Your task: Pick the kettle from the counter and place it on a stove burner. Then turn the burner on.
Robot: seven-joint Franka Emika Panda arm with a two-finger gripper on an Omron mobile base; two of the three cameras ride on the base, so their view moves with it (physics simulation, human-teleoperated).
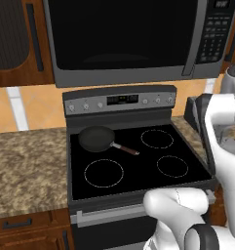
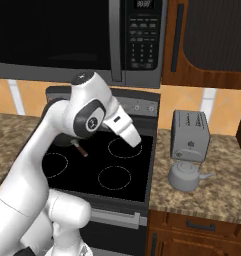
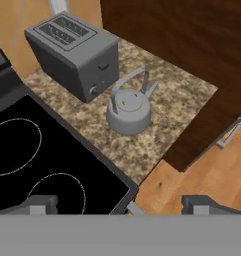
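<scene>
The kettle point(image 3: 128, 110), small, rounded and silver-grey with an arched wire handle, stands on the speckled granite counter point(image 3: 177, 107) right of the stove, just in front of the toaster. It also appears in the right base view, kettle point(image 2: 184, 176). My gripper point(image 3: 121, 205) is open, its fingertips point(image 3: 39, 204) wide apart with nothing between them. It hangs above the cooktop's right edge, well short of the kettle. In the right base view the gripper point(image 2: 134, 140) hovers over the right-hand stove burners point(image 2: 114, 177). The dotted burner rings point(image 1: 172, 166) lie in the black glass.
A boxy grey toaster point(image 2: 190, 135) stands behind the kettle. A black frying pan point(image 1: 97, 138) sits on the rear left burner. The stove knobs point(image 1: 85, 106) line the back panel under the microwave point(image 1: 124, 39). The counter's right end meets a dark wood cabinet side point(image 3: 202, 135).
</scene>
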